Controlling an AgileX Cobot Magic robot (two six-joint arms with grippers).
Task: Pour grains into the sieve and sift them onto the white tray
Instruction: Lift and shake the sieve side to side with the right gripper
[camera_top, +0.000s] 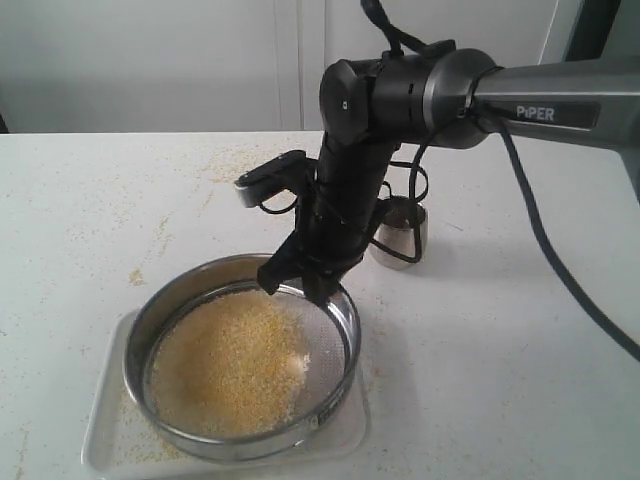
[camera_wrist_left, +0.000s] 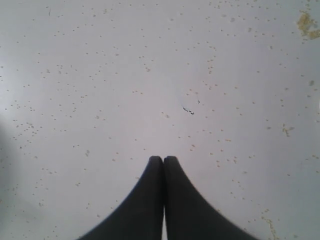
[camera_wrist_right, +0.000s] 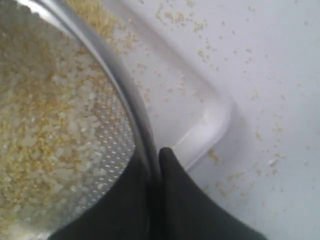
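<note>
Left claw (camera_wrist_left: 163, 159) clenched on nothing, crumb-dotted counter (camera_wrist_left: 100, 75) beneath it. Right claw (camera_top: 298, 282) grips the sieve (camera_top: 340, 370) by its rim; grains (camera_top: 225, 365) heaped on the mesh just ahead of its tips, white tray (camera_top: 105, 440) directly below. Steel cup (camera_top: 400, 235) behind the claw. Pouring looks done, sifting in hand. Next: short sideways shakes, sieve kept over tray.

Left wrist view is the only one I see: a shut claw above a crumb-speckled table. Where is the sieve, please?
Observer: The wide round steel-rimmed sieve is over the flat rectangular white plastic tray. I cannot tell whether they touch.
Operator: Is anything inside it?
Observer: Yes, a heap of yellow and whitish grains covers most of the mesh.
Operator: And the other arm?
Observer: The right claw is shut on the sieve's rim, one finger inside and one outside.
</note>
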